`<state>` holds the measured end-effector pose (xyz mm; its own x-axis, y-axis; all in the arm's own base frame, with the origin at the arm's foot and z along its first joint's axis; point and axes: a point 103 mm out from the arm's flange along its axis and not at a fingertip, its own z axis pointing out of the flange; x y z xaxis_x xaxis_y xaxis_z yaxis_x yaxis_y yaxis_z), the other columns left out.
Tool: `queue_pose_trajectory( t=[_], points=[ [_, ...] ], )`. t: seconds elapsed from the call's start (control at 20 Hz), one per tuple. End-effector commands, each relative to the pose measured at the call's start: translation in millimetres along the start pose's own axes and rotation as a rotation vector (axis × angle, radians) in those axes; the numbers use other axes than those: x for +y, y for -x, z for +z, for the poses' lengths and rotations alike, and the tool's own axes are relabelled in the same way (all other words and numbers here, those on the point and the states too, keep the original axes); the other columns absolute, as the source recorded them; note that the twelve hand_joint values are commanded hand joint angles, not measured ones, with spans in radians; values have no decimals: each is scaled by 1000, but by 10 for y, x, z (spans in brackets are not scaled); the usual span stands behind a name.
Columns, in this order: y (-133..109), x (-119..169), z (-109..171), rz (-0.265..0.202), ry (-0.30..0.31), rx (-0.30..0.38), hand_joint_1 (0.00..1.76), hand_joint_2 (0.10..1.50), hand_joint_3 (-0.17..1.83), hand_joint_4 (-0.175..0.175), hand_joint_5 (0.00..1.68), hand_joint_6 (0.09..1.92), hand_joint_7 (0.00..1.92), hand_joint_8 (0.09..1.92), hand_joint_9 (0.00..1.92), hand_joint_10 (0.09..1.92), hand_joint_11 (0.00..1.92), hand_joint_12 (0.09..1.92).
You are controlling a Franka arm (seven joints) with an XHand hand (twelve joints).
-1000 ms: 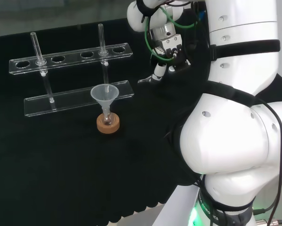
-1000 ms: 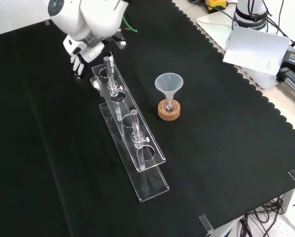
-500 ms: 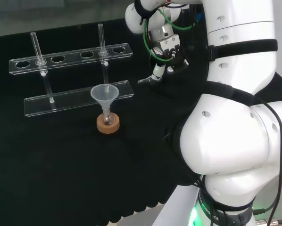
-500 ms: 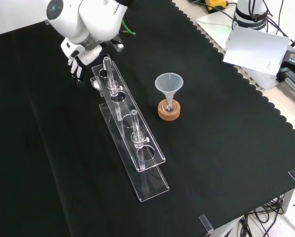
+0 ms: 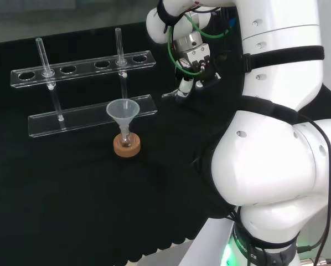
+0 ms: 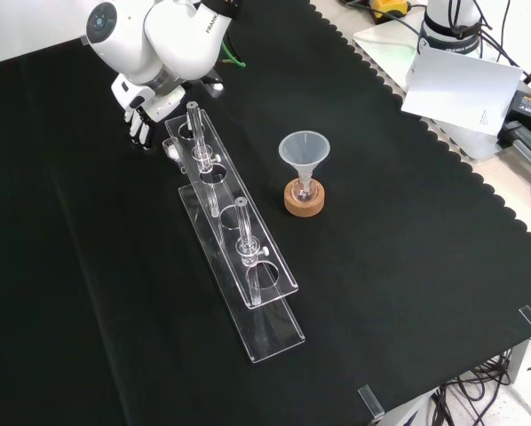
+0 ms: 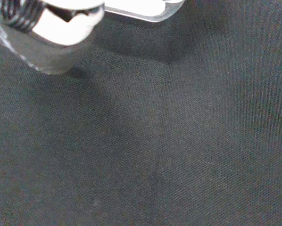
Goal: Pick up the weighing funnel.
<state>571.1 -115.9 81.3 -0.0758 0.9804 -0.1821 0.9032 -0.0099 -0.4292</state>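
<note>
1. Moved: the hand (image 5: pixel 183 86) has shifted a little to the left in the head view and sunk nearer the cloth (image 5: pixel 71 199). In the front view it (image 6: pixel 139 120) sits slightly lower than it did. Nothing else has changed place.
2. Hand, state: fingers fairly straight and close together, pointing down at the cloth and carrying nothing. In the wrist view a fingertip (image 7: pixel 56 23) hangs just over the fabric.
3. Weighing funnel (image 5: pixel 168 95): a small clear piece lying on the cloth at the right end of the rack (image 5: pixel 88 119) in the head view, just left of the fingertips. In the front view it (image 6: pixel 170 147) lies beside the rack's far end. The clear edge in the wrist view (image 7: pixel 141 9) is probably this piece, though the glass is hard to make out.
4. Meaning for the task: the approach looks nearly finished and the grasp is not yet made. Touch between fingers and piece cannot be told.
5. Other stock, untouched: rack with two upright tubes (image 6: pixel 196 133), and the big funnel (image 5: pixel 122 111) standing in a small flask on a cork ring (image 5: pixel 126 146).
6. Writing: dark lettering on the arm's (image 6: pixel 172 35) white casing in the front view, not transcribed. No labels are visible on the glassware.
</note>
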Motion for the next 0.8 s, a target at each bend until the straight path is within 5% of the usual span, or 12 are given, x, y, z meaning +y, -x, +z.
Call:
queue_pose_trajectory(
  t=[0.05,0.8],
  points=[
    [-6,3,7,2,9,-3,934,631,560,20,721,592,470,648,722,504,489,1288],
    [-31,63,9,16,4,-11,940,666,582,58,897,676,504,656,754,510,516,1278]
  ],
)
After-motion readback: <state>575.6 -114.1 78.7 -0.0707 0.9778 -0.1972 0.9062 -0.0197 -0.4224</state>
